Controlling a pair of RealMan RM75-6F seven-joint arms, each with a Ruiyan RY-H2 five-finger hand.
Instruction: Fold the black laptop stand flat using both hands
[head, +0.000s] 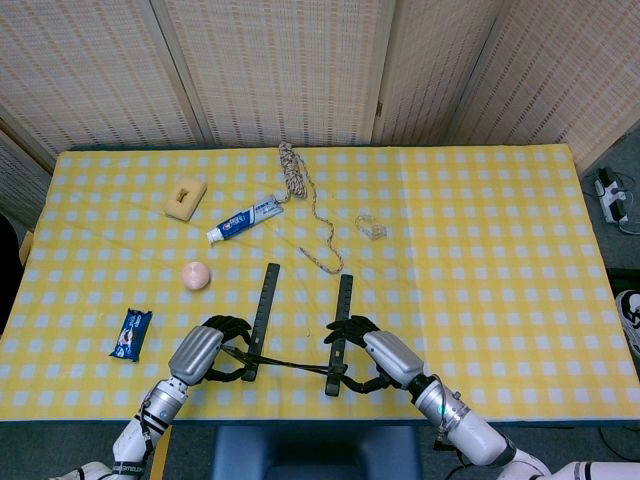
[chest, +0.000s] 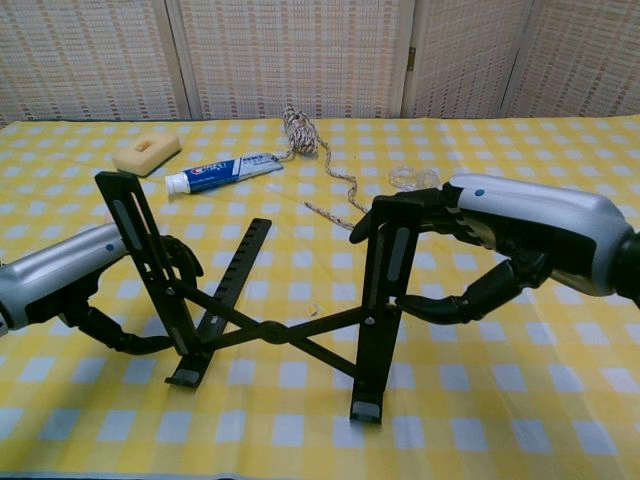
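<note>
A: Stand and hands first. Where is the black laptop stand (chest: 270, 300) found?

B: It is set on the near edge of the yellow checked table (head: 480, 230), right between the two hands. It is not folded yet. Its two tall arms are tilted up, and its crossed bars are spread wide from left to right.

A: Which way is it stretched?

B: The crossed bars run left to right. The two long flat rails are pointed away, toward the far side. So the left upright is nearest the left hand (chest: 70, 285), and the right upright is nearest the right hand (chest: 500, 240).

A: What is done by the left hand?

B: Its fingers are curled around the lower part of the left upright, and that bar looks held.

A: And the right hand?

B: Its fingers (chest: 400, 212) are laid over the top of the right upright, and its thumb is hooked under, beside the bar. The top looks gripped.

A: What is needed next?

B: Most likely the two uprights must be pushed down and toward each other, so the cross is closed. The toothpaste (head: 245, 220) and rope (head: 300, 200) are kept well apart, farther back.
</note>
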